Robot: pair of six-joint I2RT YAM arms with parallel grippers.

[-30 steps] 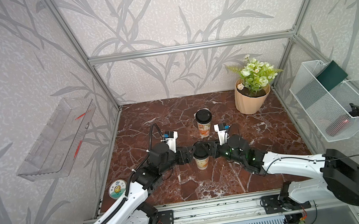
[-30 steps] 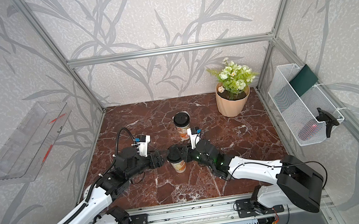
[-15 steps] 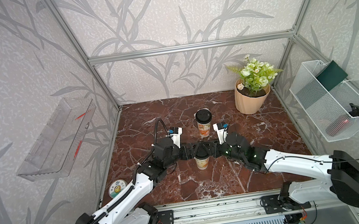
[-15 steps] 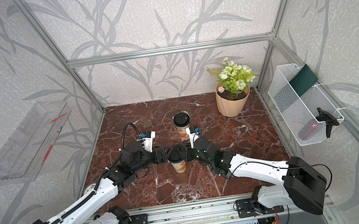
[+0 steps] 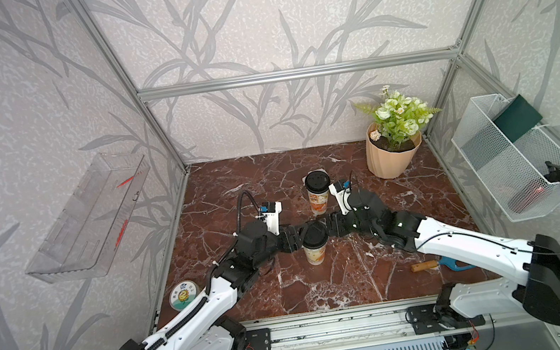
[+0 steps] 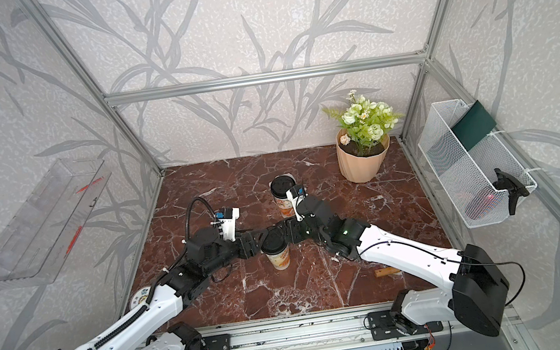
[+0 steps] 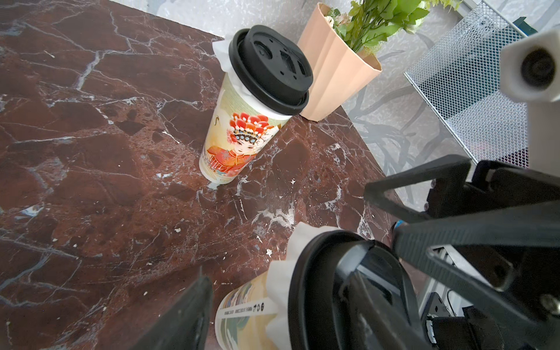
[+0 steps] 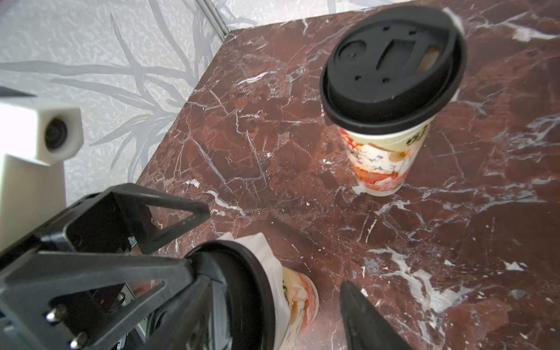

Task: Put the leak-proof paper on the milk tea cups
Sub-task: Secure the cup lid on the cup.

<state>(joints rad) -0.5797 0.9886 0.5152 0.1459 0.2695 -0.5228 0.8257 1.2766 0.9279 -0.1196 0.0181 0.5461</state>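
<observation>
Two milk tea cups stand on the marble. The far cup (image 5: 318, 194) and the near cup (image 5: 315, 249) each carry a black lid. White leak-proof paper frills out under the far lid (image 7: 220, 53) and under the near lid (image 7: 280, 274), (image 8: 268, 253). My left gripper (image 5: 294, 238) and right gripper (image 5: 331, 229) meet at the near cup's lid from opposite sides. Both are open and straddle the cup top. In the left wrist view one finger (image 7: 194, 312) stands clear of the cup wall. In the right wrist view one finger (image 8: 363, 321) also stands clear.
A ribbed peach plant pot (image 5: 393, 158) stands at the back right. A white mesh basket (image 5: 515, 165) hangs on the right wall and a clear shelf (image 5: 88, 221) on the left wall. A round printed lid (image 5: 184, 295) lies front left, a wooden-handled tool (image 5: 425, 266) front right.
The right arm has reached farther in over the table. Both grippers stay at that cup's lid. Neither cup has moved.
</observation>
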